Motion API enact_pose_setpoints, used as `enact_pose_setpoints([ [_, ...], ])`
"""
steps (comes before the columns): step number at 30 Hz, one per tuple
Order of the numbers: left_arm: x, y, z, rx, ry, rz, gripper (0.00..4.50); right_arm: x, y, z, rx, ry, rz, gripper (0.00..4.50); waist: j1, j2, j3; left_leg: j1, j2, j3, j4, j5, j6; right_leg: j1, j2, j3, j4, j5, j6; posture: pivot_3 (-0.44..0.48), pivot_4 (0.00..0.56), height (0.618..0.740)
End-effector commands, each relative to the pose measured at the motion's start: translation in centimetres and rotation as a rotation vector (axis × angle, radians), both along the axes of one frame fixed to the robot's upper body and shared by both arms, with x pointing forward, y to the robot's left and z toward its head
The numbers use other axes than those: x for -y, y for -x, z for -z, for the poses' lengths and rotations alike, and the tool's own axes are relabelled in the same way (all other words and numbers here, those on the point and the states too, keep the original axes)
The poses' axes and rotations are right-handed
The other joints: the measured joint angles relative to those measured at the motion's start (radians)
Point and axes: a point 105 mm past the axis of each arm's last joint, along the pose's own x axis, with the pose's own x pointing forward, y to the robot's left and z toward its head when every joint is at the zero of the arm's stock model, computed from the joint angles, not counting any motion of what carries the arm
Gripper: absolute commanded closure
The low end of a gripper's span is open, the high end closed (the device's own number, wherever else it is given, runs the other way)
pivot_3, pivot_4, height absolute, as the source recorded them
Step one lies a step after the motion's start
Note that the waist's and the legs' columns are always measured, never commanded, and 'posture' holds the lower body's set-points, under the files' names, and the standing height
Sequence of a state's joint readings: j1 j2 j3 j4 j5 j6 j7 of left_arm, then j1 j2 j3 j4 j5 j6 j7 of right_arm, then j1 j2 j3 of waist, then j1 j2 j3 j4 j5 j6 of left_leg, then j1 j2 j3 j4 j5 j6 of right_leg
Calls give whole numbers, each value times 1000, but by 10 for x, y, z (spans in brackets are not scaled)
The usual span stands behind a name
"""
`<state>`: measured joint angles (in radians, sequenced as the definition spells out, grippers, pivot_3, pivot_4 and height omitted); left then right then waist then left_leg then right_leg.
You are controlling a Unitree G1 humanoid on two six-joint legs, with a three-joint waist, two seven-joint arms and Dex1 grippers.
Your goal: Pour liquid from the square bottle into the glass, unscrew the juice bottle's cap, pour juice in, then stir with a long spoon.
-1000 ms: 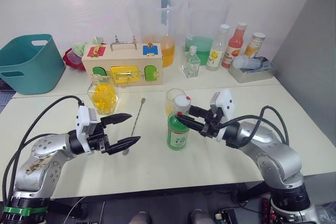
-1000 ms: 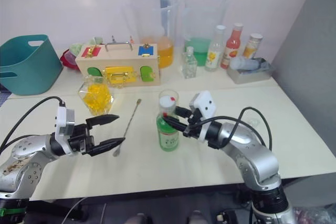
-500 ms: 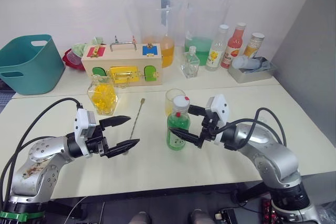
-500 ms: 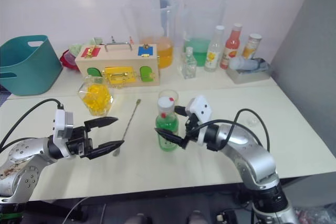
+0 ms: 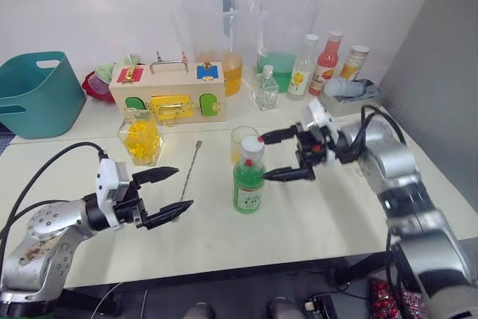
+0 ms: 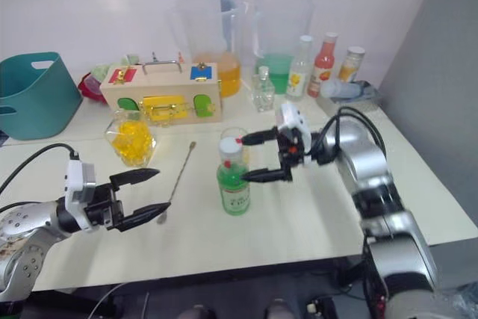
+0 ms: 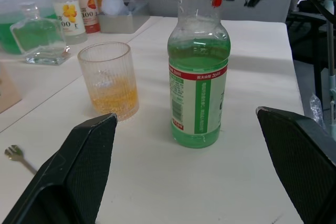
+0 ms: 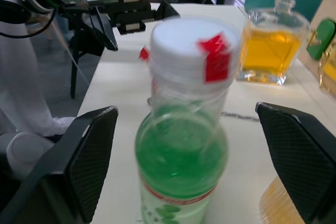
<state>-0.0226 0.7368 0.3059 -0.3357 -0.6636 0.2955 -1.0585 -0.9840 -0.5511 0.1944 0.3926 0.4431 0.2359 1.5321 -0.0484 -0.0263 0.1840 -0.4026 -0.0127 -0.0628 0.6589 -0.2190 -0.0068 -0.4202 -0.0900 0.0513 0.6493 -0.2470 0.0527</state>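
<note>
The juice bottle [image 5: 249, 181] stands upright mid-table, green inside, with its white cap [image 5: 252, 145] and red tag on. Just behind it is the ribbed glass [image 5: 240, 142] with a little orange liquid at the bottom. The square bottle [image 5: 141, 138] of yellow liquid stands further left, and the long spoon [image 5: 188, 173] lies flat between them. My right gripper [image 5: 264, 158] is open just right of the bottle's neck, touching nothing; in its wrist view the cap [image 8: 190, 48] sits ahead between the fingers [image 8: 86, 158]. My left gripper [image 5: 167, 190] hangs open and empty left of the bottle.
At the back stand a wooden latch box [image 5: 168, 93], a teal basket [image 5: 37, 98], two big beakers [image 5: 216, 35] with orange and green liquid, a small clear flask [image 5: 265, 89], several sauce bottles [image 5: 327, 61] and a grey tray [image 5: 351, 96].
My right gripper opened and turned, staying close by the juice bottle's neck. The bottle stays upright. The left gripper barely moved.
</note>
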Motion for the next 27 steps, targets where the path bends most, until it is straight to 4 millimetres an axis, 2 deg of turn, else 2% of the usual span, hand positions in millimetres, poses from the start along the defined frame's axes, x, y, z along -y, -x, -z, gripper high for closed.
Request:
enact_pose_setpoints([
  [1,-3,6,-10,83,-17,-42,0,-3,-3,5,-38,18,-74,41,4,0,0,0,0,0,0,0,0,-1,0,0,0,0,-1,0,150,740],
  [4,-5,9,-8,84,-15,-57,0,-8,-4,1,-56,3,-99,41,10,0,0,-4,-1,-2,0,-1,-1,-3,-2,-1,0,1,-1,0,150,740],
  [9,-9,14,-3,77,-21,-78,0,-13,-4,8,-61,35,-127,41,9,0,0,-4,-3,-2,0,-1,-1,-4,-4,-1,-1,1,0,0,150,740],
  [12,-11,17,-1,75,-21,-86,0,-16,-1,4,-86,11,-153,868,8,0,0,-3,-3,-3,0,-1,-1,-3,-4,-1,0,1,0,0,150,740],
  [15,-11,19,1,70,-19,-85,0,-15,2,0,-106,-8,-170,1934,9,0,0,-3,-3,-3,0,-1,-1,-3,-4,-1,0,1,0,0,150,740],
  [19,-11,20,4,63,-15,-80,0,-11,7,-3,-133,-24,-184,3113,10,0,0,-4,-3,-3,0,-1,-1,-3,-4,-1,0,1,0,0,150,740],
  [25,-7,16,7,53,-5,-54,0,-3,17,-2,-97,-91,-148,3217,12,0,0,-4,-3,-3,0,-1,-1,-3,-4,-2,0,1,0,0,150,740],
  [27,-5,14,7,49,-6,-35,0,-4,18,-9,-55,-153,-53,3217,14,0,0,-5,-3,-3,0,-1,-1,-4,-4,-2,0,1,0,0,150,740],
])
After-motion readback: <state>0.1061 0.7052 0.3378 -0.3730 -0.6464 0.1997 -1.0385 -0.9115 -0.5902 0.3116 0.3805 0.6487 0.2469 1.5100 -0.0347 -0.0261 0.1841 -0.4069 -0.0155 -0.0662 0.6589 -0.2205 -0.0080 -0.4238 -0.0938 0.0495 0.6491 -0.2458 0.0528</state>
